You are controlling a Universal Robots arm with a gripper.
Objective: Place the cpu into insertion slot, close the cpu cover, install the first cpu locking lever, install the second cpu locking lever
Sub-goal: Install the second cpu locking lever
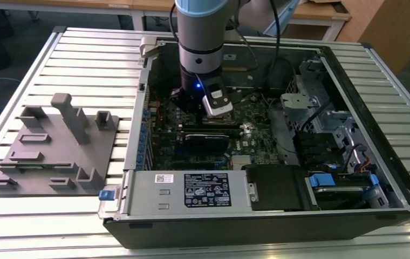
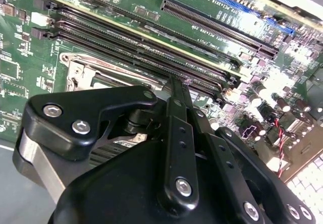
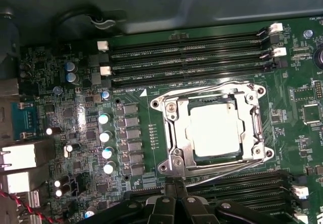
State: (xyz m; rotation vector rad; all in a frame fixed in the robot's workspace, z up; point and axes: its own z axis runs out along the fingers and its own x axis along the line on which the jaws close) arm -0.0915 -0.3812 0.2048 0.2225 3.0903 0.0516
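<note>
Inside the insertion slot [image 3: 214, 128] I see the cpu [image 3: 216, 129] seated, cpu cover [image 3: 174, 133] down, my claw [image 3: 174, 186] pinched together, empty, levers unclear.

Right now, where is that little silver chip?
In the first wrist view the cpu sits in the insertion slot on the green motherboard, under the cpu cover, between two banks of long black memory slots.
</note>
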